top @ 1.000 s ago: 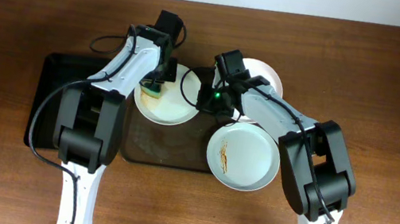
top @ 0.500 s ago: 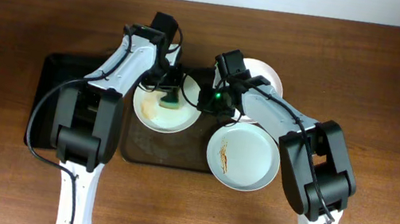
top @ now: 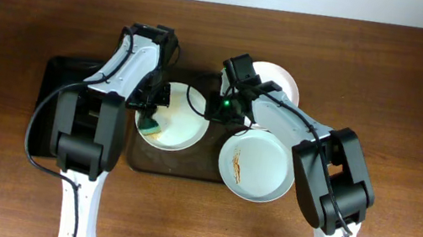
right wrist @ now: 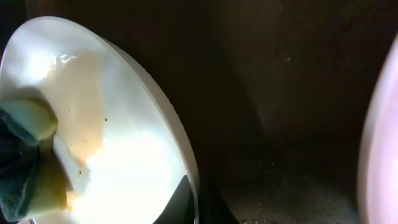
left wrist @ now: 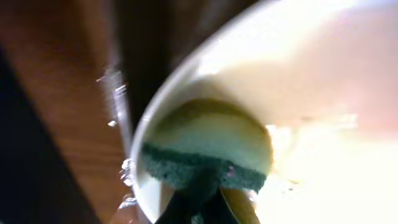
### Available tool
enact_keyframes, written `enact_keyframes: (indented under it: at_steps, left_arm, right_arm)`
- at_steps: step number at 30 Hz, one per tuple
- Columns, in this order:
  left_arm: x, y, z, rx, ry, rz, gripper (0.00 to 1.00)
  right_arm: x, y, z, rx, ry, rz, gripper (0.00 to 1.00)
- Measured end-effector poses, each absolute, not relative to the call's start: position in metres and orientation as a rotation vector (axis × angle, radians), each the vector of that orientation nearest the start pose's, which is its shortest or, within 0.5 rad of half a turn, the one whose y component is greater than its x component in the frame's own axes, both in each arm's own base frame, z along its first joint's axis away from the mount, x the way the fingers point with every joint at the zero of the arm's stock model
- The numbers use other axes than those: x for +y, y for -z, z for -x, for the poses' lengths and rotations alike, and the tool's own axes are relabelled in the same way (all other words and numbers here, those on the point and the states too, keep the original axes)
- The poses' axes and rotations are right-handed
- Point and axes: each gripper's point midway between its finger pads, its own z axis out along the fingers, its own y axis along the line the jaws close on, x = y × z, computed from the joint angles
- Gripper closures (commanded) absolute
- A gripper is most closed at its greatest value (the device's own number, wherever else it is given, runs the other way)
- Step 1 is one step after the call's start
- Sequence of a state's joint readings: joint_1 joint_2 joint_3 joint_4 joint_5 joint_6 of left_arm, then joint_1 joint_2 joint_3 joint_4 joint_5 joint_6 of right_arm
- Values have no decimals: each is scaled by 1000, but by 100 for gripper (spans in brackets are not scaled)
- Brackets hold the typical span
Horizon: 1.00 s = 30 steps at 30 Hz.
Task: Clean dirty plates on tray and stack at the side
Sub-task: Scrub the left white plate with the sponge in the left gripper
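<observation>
A white plate (top: pixel 180 118) with a faint orange smear is held over the brown tray (top: pixel 170 165). My right gripper (top: pixel 213 109) is shut on its right rim, seen in the right wrist view (right wrist: pixel 194 202). My left gripper (top: pixel 151 117) is shut on a green and yellow sponge (top: pixel 151 127) pressed on the plate's left inside; the sponge also shows in the left wrist view (left wrist: pixel 205 149). A second plate (top: pixel 257 166) with brown-orange streaks lies at the tray's right end. A third plate (top: pixel 284 82) sits behind my right arm.
A black tray (top: pixel 51 102) lies left of the brown tray, partly under my left arm. The wooden table (top: pixel 415 125) stretches to the right and front.
My left gripper has swept the sponge from the plate's middle to its lower left. The plate has shifted slightly toward the front. My right gripper keeps its hold on the rim.
</observation>
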<state>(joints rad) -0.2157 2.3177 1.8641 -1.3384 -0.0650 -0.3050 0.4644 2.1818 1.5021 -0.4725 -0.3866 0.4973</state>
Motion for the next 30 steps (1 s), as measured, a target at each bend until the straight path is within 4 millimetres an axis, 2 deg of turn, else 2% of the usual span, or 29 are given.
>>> enact_keyframes:
  at_steps: [2, 6, 9, 12, 15, 20, 23, 27, 28, 29, 30]
  left_arm:
    - [-81, -11, -397, 3297, -98, 80, 99]
    - [-95, -9, -437, 3141, 48, 33, 99]
    - [-100, -10, -461, 3040, 76, 36, 99]
    - [-101, -12, -477, 2970, 46, 98, 99]
    - [-102, -13, -479, 2953, 14, 142, 99]
    - [-98, -22, -465, 2991, -168, 193, 99]
    - [-103, -44, -473, 2968, -179, 201, 99]
    - [-98, -102, -489, 2896, -169, 238, 99]
    - [-95, -120, -486, 2899, -176, 244, 99]
    - [-92, -133, -483, 2896, -179, 250, 99]
    - [-89, -148, -484, 2874, -169, 259, 99]
  right_arm:
    - [278, -9, -413, 2851, -768, 68, 96]
    - [269, -8, -419, 2848, -742, 21, 96]
    - [267, -7, -422, 2846, -730, -10, 96]
    - [266, -7, -422, 2847, -729, -22, 96]
    - [266, -7, -422, 2847, -729, -27, 96]
    - [268, -8, -422, 2845, -736, -21, 96]
    - [267, -8, -422, 2848, -735, -20, 96]
    - [269, -7, -418, 2856, -738, 8, 96]
    - [269, -7, -418, 2855, -742, 10, 96]
    - [269, -7, -417, 2858, -742, 11, 94]
    - [269, -7, -416, 2863, -742, 11, 82]
